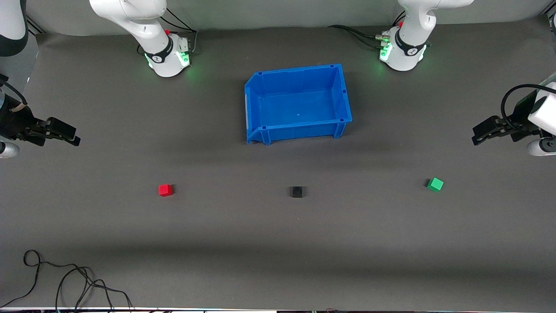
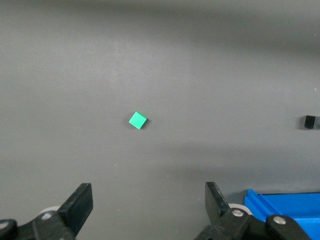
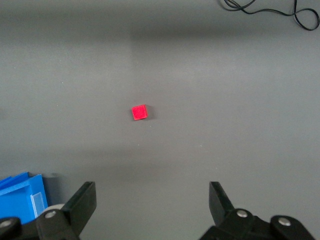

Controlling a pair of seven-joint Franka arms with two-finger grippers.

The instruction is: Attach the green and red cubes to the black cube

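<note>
Three small cubes lie apart in a row on the dark mat. The black cube (image 1: pixel 296 191) (image 2: pixel 310 121) sits in the middle, nearer the front camera than the blue bin. The red cube (image 1: pixel 165 190) (image 3: pixel 139 112) lies toward the right arm's end, the green cube (image 1: pixel 435 184) (image 2: pixel 137 120) toward the left arm's end. My left gripper (image 1: pixel 476 136) (image 2: pixel 148 202) hangs open and empty in the air at its end of the table, well away from the green cube. My right gripper (image 1: pixel 75 136) (image 3: pixel 152 200) hangs open and empty at the other end, away from the red cube.
A blue bin (image 1: pixel 297 104) (image 2: pixel 282 205) (image 3: pixel 20 197) stands empty between the two arm bases, farther from the front camera than the cubes. A loose black cable (image 1: pixel 65 282) (image 3: pixel 272 7) lies on the mat near the front edge at the right arm's end.
</note>
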